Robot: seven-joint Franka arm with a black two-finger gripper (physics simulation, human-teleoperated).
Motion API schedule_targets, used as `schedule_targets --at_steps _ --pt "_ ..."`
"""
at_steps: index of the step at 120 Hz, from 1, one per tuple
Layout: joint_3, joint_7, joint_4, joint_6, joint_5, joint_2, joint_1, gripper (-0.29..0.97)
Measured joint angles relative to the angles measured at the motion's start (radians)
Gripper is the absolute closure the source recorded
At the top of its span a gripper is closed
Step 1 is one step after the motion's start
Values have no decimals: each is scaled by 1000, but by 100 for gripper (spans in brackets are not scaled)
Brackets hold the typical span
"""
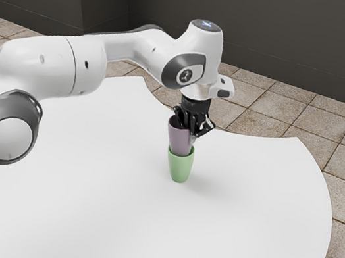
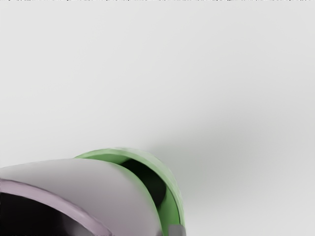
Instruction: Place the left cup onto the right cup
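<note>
One purple cup (image 1: 178, 139) under pincer (image 1: 193, 128), inside green cup (image 1: 180, 166).

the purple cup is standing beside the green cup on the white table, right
Not beside: the purple cup is nested partly inside the green cup, which stands on the white table. The exterior view shows it.

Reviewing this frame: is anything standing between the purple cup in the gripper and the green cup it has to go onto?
Nothing visible does. The gripper holds the purple cup by its rim, and the cup's lower part already sits, slightly tilted, inside the green cup on the white table.
</note>
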Motion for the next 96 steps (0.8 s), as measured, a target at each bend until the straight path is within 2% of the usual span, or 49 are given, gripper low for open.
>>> schedule_targets --at_steps 24,44,56,73,96 --pt "-1 -3 -1 4 0 7 0 77" --pt "-1 -3 -2 6 -5 9 0 41" --pt "-1 -3 -2 6 -6 9 0 25" --pt "0 -2 -3 6 -7 9 0 13" --pt "0 -2 -3 6 -9 9 0 5"
